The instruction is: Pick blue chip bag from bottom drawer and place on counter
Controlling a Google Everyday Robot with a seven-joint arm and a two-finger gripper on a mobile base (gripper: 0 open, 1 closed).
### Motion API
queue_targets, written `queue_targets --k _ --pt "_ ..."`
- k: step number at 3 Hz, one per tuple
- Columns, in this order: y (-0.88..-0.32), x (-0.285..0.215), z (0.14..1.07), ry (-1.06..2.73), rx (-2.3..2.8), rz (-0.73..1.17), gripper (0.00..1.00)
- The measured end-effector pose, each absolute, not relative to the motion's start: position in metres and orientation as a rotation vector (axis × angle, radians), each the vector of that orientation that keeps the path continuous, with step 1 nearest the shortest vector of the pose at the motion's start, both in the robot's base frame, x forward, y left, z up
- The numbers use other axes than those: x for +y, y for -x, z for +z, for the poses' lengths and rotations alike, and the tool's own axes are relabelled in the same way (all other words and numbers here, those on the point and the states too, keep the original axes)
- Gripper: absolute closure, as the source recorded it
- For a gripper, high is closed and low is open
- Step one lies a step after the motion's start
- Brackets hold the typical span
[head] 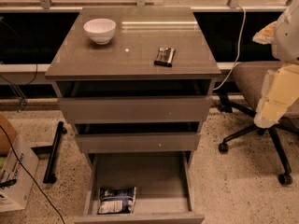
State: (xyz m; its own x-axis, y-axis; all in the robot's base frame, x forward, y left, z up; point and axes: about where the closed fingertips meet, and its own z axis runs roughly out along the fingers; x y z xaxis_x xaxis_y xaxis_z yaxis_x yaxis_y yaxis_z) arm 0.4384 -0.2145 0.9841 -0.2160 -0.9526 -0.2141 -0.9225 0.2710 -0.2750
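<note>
Bottom drawer (149, 176) stands open, so the chip bag (117, 200) lies exposed in its front-left corner, reachable from above. Pincer (274, 97) hangs far right over the chair (254, 80), well apart from the drawer; spread wide. Worktop (135, 50) carries a bowl (99, 30) and a flat dark bar (165, 56).

Looked like an office: swivel chair (252, 80) w/ castors, drawer cabinet (135, 108), cardboard box (16, 171) & cable (239, 41), speckled floor (233, 190). At right edge the gripper (264, 121) hung above the chair.
</note>
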Motion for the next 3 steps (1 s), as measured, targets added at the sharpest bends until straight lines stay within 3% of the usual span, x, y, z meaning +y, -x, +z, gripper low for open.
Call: queue_targets --k 3 --pt "-0.462 -0.189 0.945 1.73 2.117 0.036 0.0"
